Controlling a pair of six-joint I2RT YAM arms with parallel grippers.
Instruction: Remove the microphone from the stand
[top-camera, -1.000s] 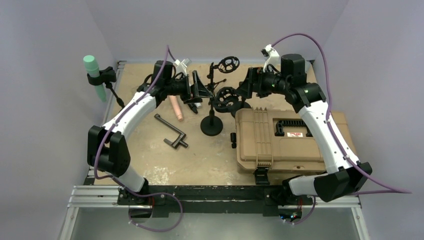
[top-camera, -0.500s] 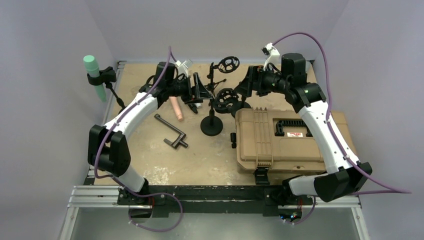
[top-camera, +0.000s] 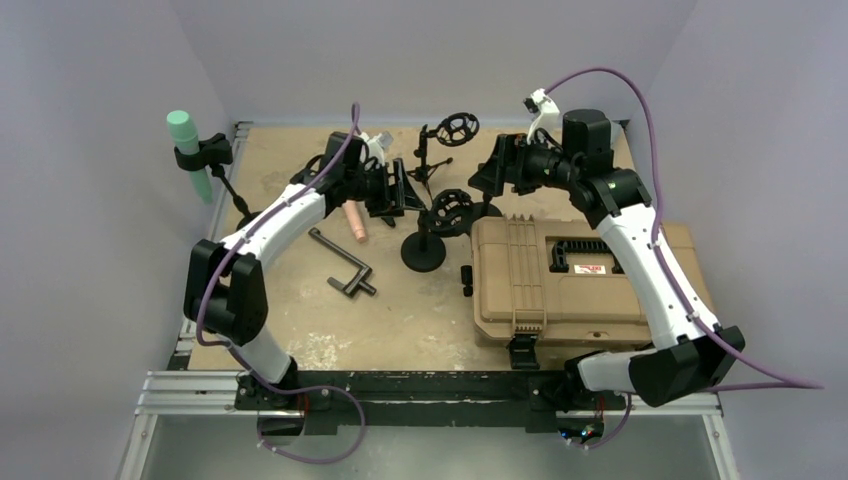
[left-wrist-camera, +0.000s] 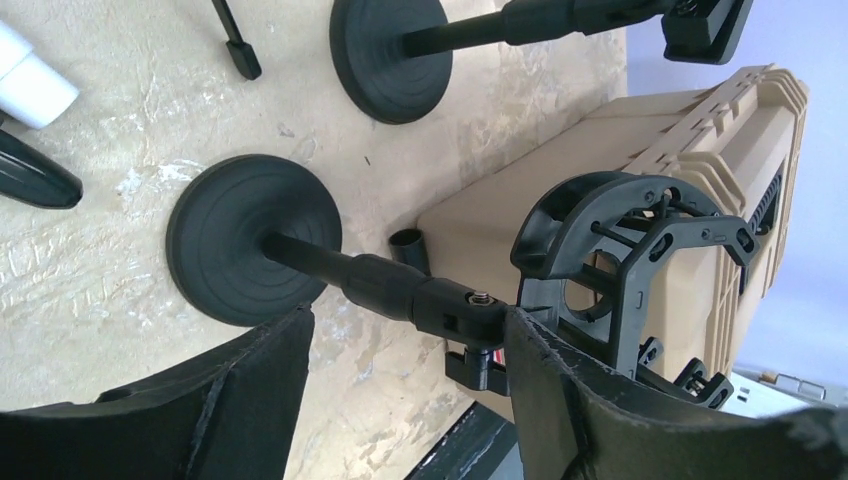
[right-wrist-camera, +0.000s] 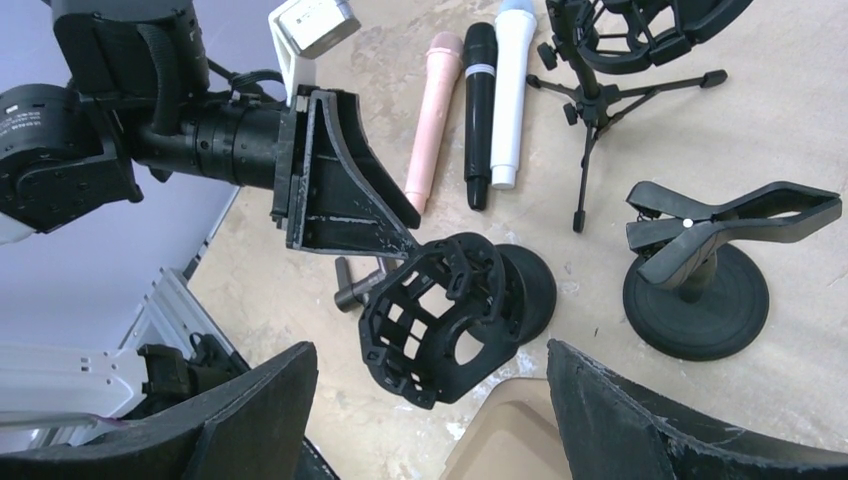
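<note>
Microphone (top-camera: 186, 135) stands nearly upright, clipped at the table's far left, nearest the left tool (left-wrist-camera: 408, 318).
Left tool gapes astride the stem of an empty stand (left-wrist-camera: 250, 240); right tool (right-wrist-camera: 425, 350) wide, holding nothing.

Rough, scuffed wooden table (top-camera: 420, 310); ribbed tan case (top-camera: 580, 300) of matt plastic; matt black stand (left-wrist-camera: 390, 288) with smooth round base.

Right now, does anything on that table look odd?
Yes: the black cradle on the round-base stand is empty, while a pink microphone, a black microphone and a white microphone lie loose on the table. Only the green microphone, far left, sits in a clip.
</note>
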